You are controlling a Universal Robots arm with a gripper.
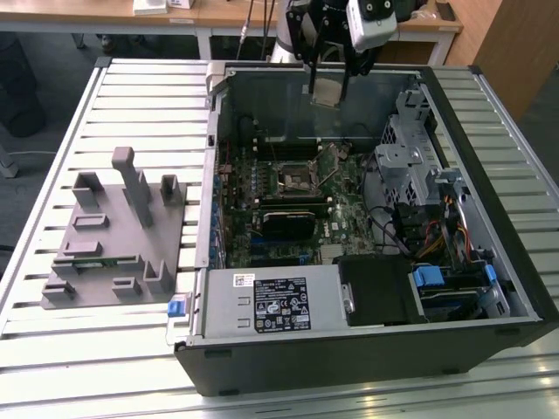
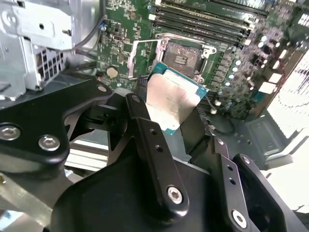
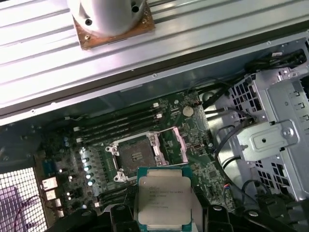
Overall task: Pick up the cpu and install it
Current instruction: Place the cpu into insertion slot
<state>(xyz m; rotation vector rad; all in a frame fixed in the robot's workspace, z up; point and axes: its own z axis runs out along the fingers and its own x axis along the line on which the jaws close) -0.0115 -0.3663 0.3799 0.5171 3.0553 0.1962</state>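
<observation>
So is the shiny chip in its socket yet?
Out. The hand holds the cpu above the motherboard, and the socket sits empty with its frame flipped open.

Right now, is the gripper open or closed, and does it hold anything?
The gripper is closed on the small flat square cpu with a pale silver metal top, above the green motherboard.
</observation>
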